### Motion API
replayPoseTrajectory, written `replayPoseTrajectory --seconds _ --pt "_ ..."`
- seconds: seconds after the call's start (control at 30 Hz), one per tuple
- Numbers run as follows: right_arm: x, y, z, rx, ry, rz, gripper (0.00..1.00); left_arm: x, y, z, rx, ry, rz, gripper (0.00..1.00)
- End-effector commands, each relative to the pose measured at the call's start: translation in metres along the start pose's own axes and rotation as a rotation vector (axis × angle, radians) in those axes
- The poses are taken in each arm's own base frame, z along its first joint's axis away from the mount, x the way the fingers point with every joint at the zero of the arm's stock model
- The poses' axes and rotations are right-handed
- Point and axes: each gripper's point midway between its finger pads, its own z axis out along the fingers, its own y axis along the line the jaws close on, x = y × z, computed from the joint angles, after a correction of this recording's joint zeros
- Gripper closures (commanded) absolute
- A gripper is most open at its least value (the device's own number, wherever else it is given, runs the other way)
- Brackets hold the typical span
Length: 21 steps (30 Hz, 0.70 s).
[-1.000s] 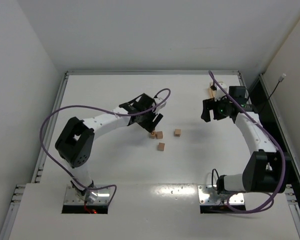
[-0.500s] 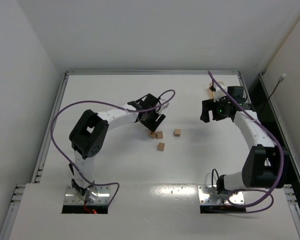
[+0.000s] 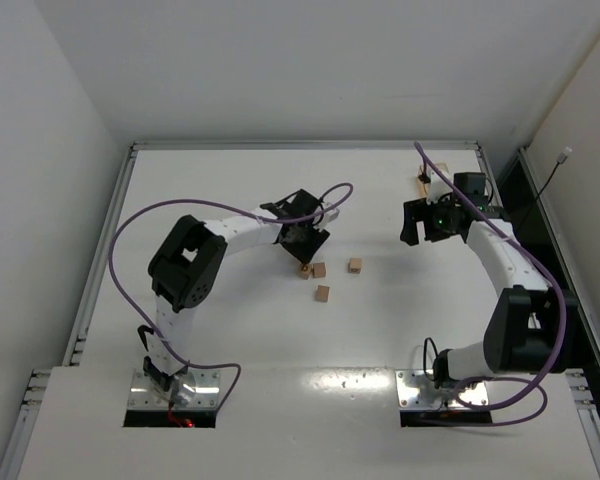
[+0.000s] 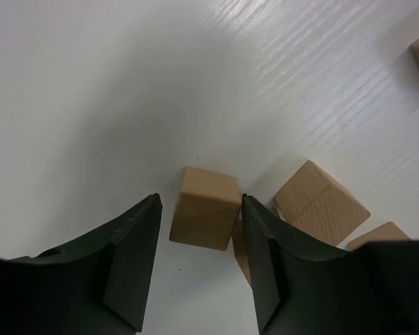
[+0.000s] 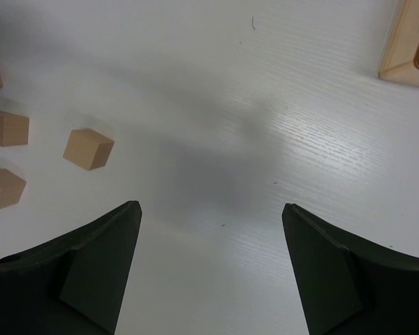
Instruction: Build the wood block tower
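Observation:
Several small tan wood blocks [image 3: 322,293] lie singly on the white table near its middle; no tower shows. My left gripper [image 3: 305,257] is down over the leftmost one. In the left wrist view that cube [image 4: 204,209] sits between the jaws of my left gripper [image 4: 201,199]. The right finger is against it and a thin strip of table shows by the left finger. More blocks [image 4: 321,202] lie just right of it. My right gripper [image 3: 420,224] hovers open at the right, and in its own view my right gripper [image 5: 209,206] holds nothing, with blocks [image 5: 89,149] off to the left.
A tan tray [image 5: 408,49] lies at the far right of the table [image 3: 230,330], also seen as the tray [image 3: 425,181] near the back right corner. Purple cables loop over both arms. Walls close in the table's left, back and right edges.
My left arm has swung its gripper slightly right and down over the leftmost cube, and its jaws have narrowed around it. The right arm has hardly moved.

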Motion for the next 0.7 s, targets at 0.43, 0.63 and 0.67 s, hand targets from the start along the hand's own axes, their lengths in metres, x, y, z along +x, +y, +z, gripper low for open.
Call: replayPoseTrajectory --seconds 0.43,0.63,0.67 --pt "-0.011 -0.005 0.009 0.003 -0.024 0.027 0.20 -0.028 0.008 -0.008 -0.057 0.021 -0.371 1.00" --pt "-0.012 -0.003 0.009 -0.008 -0.019 0.039 0.20 -0.029 0.023 -0.005 -0.206 0.008 -0.635 1.00" --pt "-0.012 -0.003 0.009 -0.008 -0.019 0.039 0.20 -0.021 0.023 0.005 -0.213 0.033 -0.645 1.00"
